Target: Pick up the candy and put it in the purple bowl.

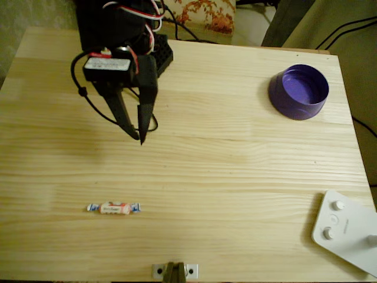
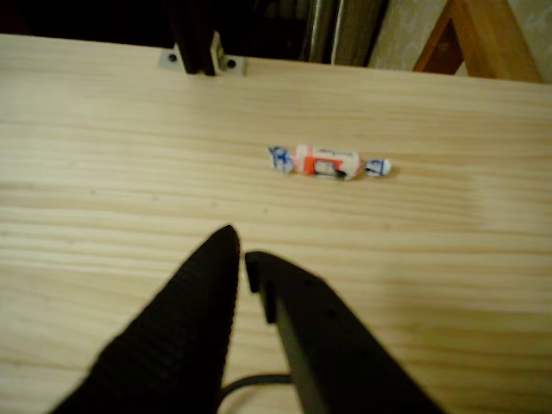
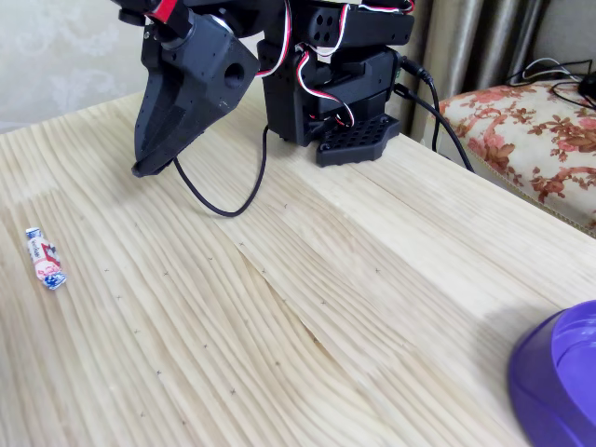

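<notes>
Candy: your candy (image 1: 113,207) lies flat and lengthwise on the bare tabletop (image 1: 224,177), toward 7 o'clock in the overhead view, nothing touching it.
Candy up close: the wrist view gives you its wrapper best (image 2: 328,161), white with red markings and blue-white twisted ends, at between 1 and 2 o'clock from the fingertips.
Candy from the side: in the fixed view it sits at 9 o'clock near the left edge (image 3: 45,258), seen lengthwise and small.
End effector: you have the end effector (image 1: 136,133) well apart from the candy, at about 1 o'clock from it overhead; its two black fingers meet at the tips, nearly closed, and hold nothing.
End effector, other views: the wrist view (image 2: 239,250) shows you a thin slit between the tips; the fixed view (image 3: 140,169) shows them raised off the wood, which the overhead view cannot tell you.
Purple bowl: your purple bowl (image 1: 298,92) stands at 2 o'clock overhead, far from the candy; the fixed view cuts it off at the lower right corner (image 3: 555,382).
White device: a white device (image 1: 346,230) with round knobs lies at 4 o'clock overhead.
Cable: a black cable (image 3: 223,200) loops on the wood below the arm.
</notes>
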`<action>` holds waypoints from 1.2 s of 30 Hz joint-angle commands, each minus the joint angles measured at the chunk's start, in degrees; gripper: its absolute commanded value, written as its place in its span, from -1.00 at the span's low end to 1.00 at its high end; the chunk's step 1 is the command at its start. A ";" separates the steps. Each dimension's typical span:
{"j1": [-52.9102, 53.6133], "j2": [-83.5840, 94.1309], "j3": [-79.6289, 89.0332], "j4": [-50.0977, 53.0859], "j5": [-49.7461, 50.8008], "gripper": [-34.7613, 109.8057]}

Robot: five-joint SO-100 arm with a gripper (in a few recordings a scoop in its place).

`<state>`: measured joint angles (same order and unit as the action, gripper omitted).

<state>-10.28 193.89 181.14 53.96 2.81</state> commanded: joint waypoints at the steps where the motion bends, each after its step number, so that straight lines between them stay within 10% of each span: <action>1: 2.29 4.04 -0.53 0.53 2.81 -0.52; 36: 1.76 4.04 -0.53 0.53 2.81 -0.52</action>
<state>-7.65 193.89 181.14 53.96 4.66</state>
